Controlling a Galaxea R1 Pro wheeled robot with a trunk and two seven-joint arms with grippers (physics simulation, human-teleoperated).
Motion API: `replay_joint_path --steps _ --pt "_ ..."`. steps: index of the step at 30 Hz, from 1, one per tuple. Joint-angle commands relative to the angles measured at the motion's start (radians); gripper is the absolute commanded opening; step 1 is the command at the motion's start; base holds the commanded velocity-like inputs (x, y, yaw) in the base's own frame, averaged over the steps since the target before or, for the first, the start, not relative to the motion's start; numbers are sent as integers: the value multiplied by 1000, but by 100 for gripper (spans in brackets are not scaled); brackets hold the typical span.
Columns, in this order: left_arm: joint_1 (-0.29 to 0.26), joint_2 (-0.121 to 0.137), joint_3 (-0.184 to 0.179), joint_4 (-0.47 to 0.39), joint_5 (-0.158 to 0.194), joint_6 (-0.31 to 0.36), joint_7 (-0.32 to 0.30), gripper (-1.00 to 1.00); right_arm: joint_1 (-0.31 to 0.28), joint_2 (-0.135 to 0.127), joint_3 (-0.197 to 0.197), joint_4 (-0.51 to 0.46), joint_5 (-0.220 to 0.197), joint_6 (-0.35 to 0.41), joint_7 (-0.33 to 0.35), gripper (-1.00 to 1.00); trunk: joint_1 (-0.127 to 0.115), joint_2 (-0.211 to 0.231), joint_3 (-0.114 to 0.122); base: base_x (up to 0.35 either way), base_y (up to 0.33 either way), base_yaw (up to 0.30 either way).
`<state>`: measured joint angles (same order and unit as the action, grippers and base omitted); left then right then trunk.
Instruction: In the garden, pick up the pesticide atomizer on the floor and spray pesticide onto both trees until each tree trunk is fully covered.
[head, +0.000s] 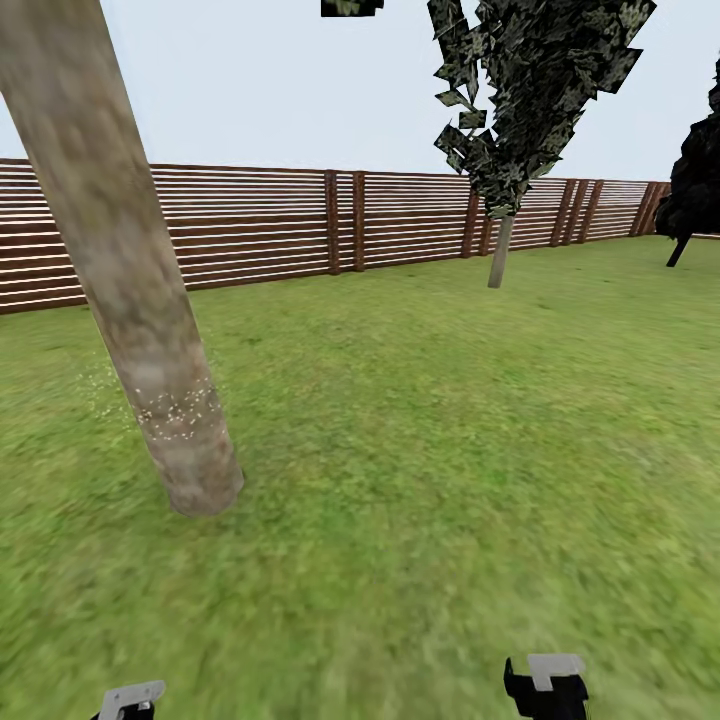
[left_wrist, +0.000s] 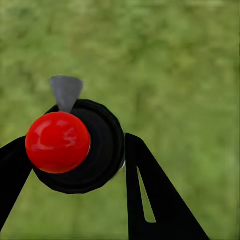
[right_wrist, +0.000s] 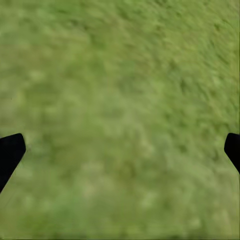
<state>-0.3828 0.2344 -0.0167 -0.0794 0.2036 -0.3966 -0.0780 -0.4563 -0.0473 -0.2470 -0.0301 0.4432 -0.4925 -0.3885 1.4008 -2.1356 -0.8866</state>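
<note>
The left gripper (left_wrist: 75, 165) is pinching the small, light, rigid bottle (left_wrist: 87, 150) around its body; the right gripper (right_wrist: 120, 150) is hanging spread over grass.

- Flat, even daylight under a pale sky; no cast shadows on the grass (head: 450, 450).
- Grass texture smears into blur near the head view's lower edge and across both wrist views.
- A soft highlight sits on the atomizer's red top (left_wrist: 58, 142).
- The fence (head: 250, 225) renders sharp.
</note>
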Motion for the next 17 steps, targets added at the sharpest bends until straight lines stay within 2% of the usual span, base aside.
replay_joint_path --steps 1,3,4,6,8,11,17 --pt "-1 0 -2 2 11 -2 -8 -100 -1 12 -8 2 11 -1 -2 100 0 0 -1 0 0 0" --pt "-1 -1 -2 3 11 -2 -8 -100 22 36 -8 3 10 1 0 100 0 0 -1 0 0 0" --pt "-1 0 -2 3 11 -2 -8 -100 39 40 -8 3 11 1 0 100 0 0 -1 0 0 0" --pt "-1 -3 -2 2 11 -3 -8 -100 75 42 -9 3 11 2 0 100 0 0 -1 0 0 0" --pt "-1 -10 -2 1 12 -3 -8 -100 87 43 -9 3 11 2 0 100 0 0 -1 0 0 0" --pt "-1 -34 -2 2 11 -2 -8 -100 91 43 -9 3 11 2 0 100 0 0 -1 0 0 0" --pt "-1 -58 -2 1 11 -2 -9 -100 91 43 -9 3 10 2 0 100 0 0 -1 0 0 0"
